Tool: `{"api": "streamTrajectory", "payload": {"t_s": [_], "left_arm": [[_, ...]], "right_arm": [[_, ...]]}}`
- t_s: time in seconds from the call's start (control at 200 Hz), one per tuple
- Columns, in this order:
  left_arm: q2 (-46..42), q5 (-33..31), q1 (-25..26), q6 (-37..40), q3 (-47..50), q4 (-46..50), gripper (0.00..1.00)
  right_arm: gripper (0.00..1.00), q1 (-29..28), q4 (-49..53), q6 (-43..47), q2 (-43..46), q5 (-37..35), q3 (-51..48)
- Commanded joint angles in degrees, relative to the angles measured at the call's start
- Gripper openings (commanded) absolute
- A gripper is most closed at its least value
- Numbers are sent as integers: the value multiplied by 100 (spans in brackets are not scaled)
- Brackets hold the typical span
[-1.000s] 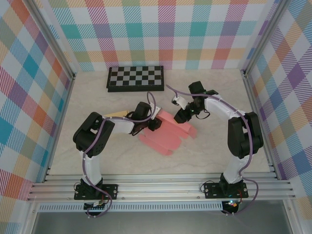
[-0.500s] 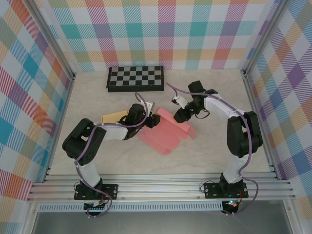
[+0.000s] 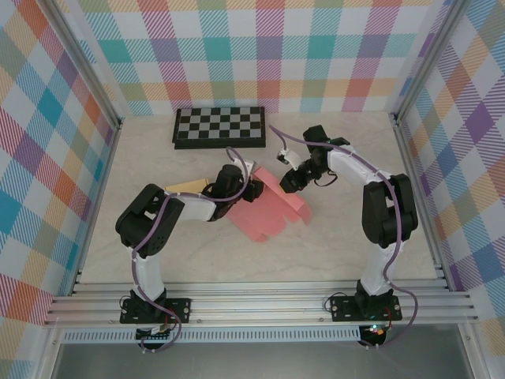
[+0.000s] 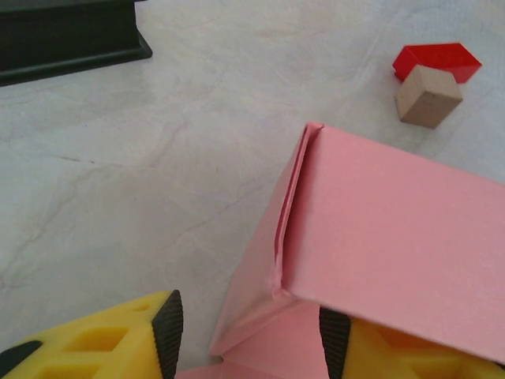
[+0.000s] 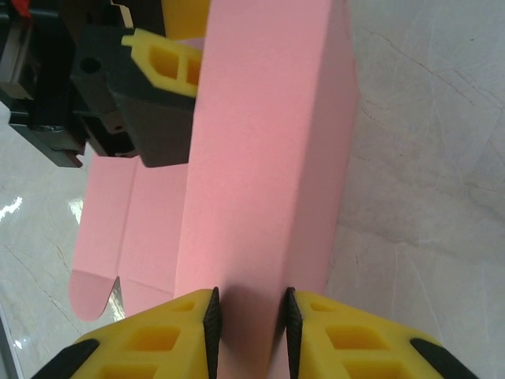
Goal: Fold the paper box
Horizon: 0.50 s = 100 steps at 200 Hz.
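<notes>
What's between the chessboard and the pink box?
Bare marble tabletop, nothing lying on it. The left wrist view shows it, from the chessboard to the pink box.

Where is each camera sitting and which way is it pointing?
Top: above and behind the arm bases, looking down at table, chessboard and box; both arms show.
Left wrist: on the left arm, low, facing over the box toward the chessboard; its yellow fingers show, jaws apart.
Right wrist: on the right arm, looking along the box wall; its jaws are part open at that wall, the left arm's finger beyond.
Shared: all three see the box.
</notes>
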<state>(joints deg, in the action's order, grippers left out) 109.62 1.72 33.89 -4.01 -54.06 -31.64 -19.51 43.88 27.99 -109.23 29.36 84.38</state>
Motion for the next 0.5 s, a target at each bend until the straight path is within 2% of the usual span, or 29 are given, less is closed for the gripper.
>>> {"api": "streamTrajectory", "payload": {"t_s": [0.0,0.05,0.105,0.2,0.33,0.42,0.495], "left_arm": [[178,-192,30,-94,-285,-233,38],[253,-169,34,-149,-352,-318,24],[317,-125,47,-213,-401,-441,17],[391,9,74,-330,-477,-638,15],[466,187,174,-364,-624,-724,7],[540,203,212,-364,-719,-695,0],[602,287,235,-385,-788,-693,0]], "right_arm": [[27,57,327,-117,-274,367,104],[27,63,323,-157,-292,596,114],[27,85,295,-185,-292,890,92],[27,190,242,-251,-355,1418,63],[25,443,153,-566,-484,1833,70],[25,499,67,-609,-447,1741,29],[29,501,-32,-718,-423,1549,-1]]}}
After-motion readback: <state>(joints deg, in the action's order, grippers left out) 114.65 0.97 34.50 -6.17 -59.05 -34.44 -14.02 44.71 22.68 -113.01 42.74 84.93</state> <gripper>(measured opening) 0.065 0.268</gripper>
